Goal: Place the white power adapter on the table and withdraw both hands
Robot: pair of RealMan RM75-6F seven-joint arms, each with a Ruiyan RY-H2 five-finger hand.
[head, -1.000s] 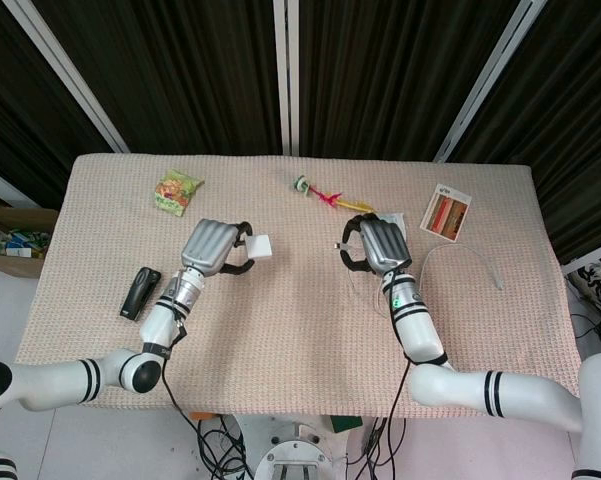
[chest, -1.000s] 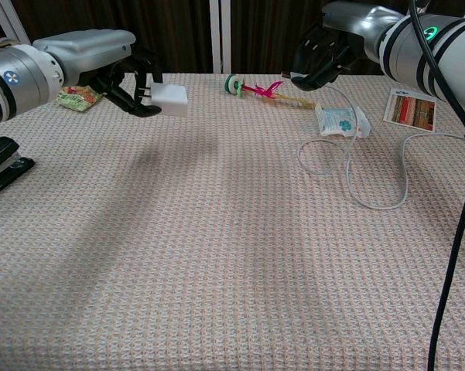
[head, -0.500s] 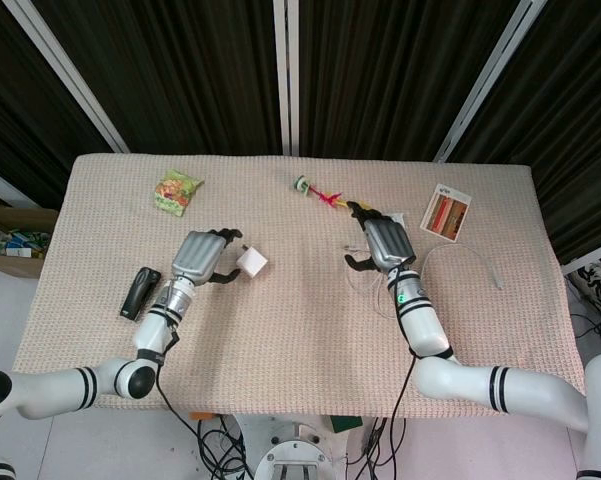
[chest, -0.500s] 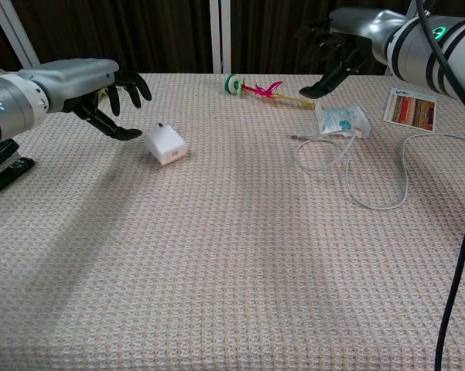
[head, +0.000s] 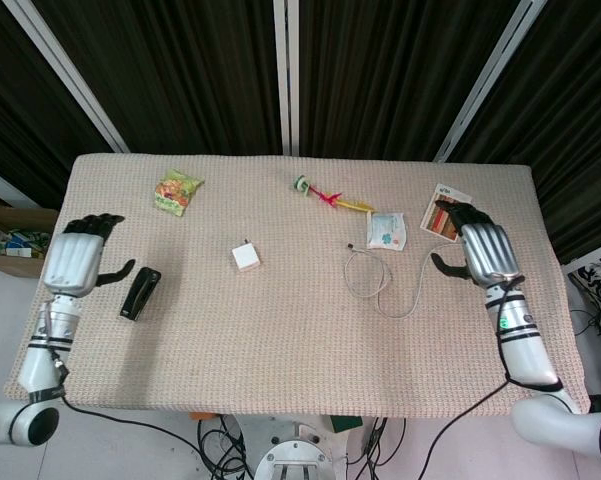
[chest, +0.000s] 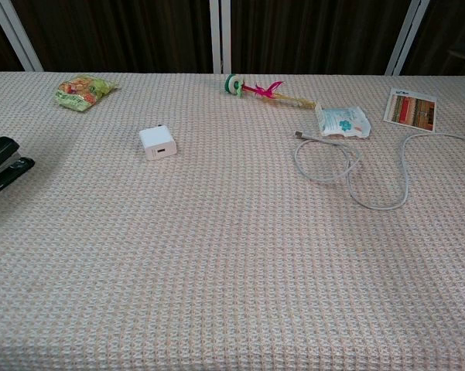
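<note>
The white power adapter (head: 246, 256) lies flat on the table's woven cloth (head: 300, 330), left of centre; it shows in the chest view too (chest: 157, 142). Nothing touches it. My left hand (head: 76, 261) hovers at the table's left edge with fingers spread, holding nothing. My right hand (head: 484, 250) is at the right edge, likewise open and empty. Neither hand shows in the chest view.
A black stapler (head: 139, 293) lies close by my left hand. A green snack bag (head: 177, 190) sits at the back left. A pink-ribboned stick (head: 326, 195), a small white packet (head: 386, 229), a white cable (head: 390, 282) and a printed card (head: 446, 212) fill the right half.
Both hands have pulled outward to the table's left and right edges and left the chest view. The adapter has settled flat on the cloth where the left hand released it.
</note>
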